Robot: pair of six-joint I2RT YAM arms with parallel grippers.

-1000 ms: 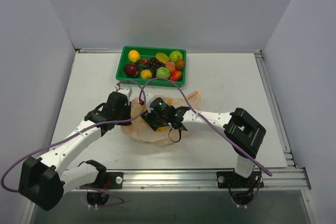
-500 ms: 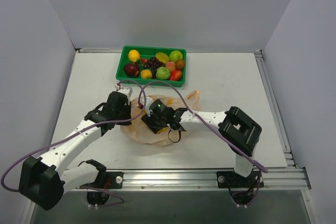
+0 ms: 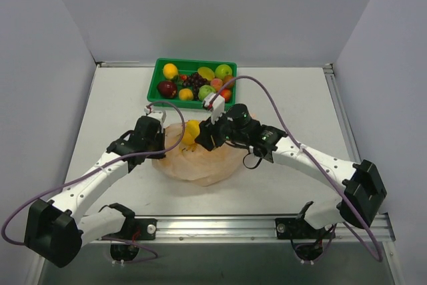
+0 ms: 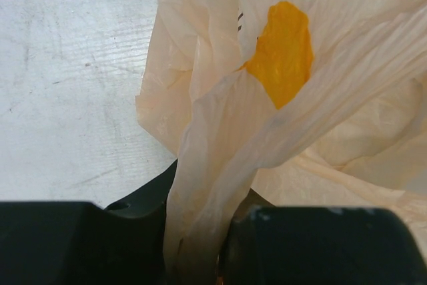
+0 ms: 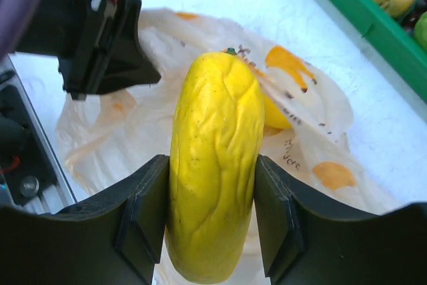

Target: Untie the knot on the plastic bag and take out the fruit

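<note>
The pale peach plastic bag (image 3: 200, 161) lies crumpled on the table in front of the arms, with yellow prints on it (image 4: 283, 51). My left gripper (image 3: 160, 143) is shut on a bunched edge of the bag (image 4: 200, 231) at its left side. My right gripper (image 3: 199, 135) is shut on a long yellow wrinkled fruit (image 5: 213, 165), held above the bag; the fruit shows in the top view (image 3: 192, 129). Another yellow fruit (image 5: 277, 115) peeks from the bag behind it. No knot shows.
A green tray (image 3: 160, 65) at the back holds several fruits, among them a dark red apple (image 3: 167, 89) and a purple grape bunch (image 3: 194, 81). Its rim shows in the right wrist view (image 5: 360, 18). Cables loop over both arms.
My right gripper was down in the bag; it has risen with the yellow fruit in it. The right arm has stretched out. The left gripper has stayed put.
</note>
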